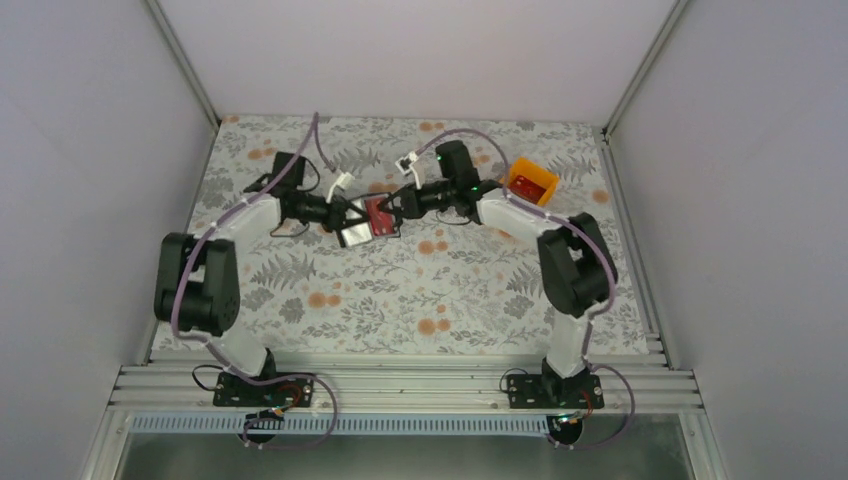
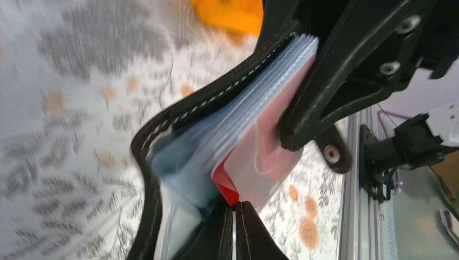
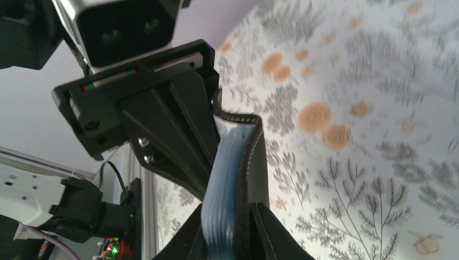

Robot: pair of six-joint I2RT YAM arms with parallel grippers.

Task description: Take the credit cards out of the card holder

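item: left gripper (image 2: pixel 234 208). jaws pressed together w/ almost no gap, tips nipping the bottom corner of a red credit card (image 2: pixel 260 151). contact at that corner only; rest of card sits inside a clear sleeve.

item: right gripper (image 3: pixel 231 216). jaws nearly closed, clamped on the card holder (image 2: pixel 178 116) at its far edge, w/ black leather and the stack of grey-blue pockets between the fingers.

item: card holder. location: held up between the 2 grippers, over the mid-back part of the floral table (image 1: pixel 400 300), approx. centre left-to-right. lies open, inner side facing up toward the top cam. black stitched cover curves round the outside, sleeves fanned apart. can't tell if any part touches the table.

item: credit card. long axis runs approx. along the line from left gripper to right gripper; pinched corner points at the left gripper, opposite end is under the right gripper's fingers. how many more cards are in the sleeves: can't tell.

item: orange bin (image 1: pixel 530 182). on table, beyond the right arm, well apart from holder.
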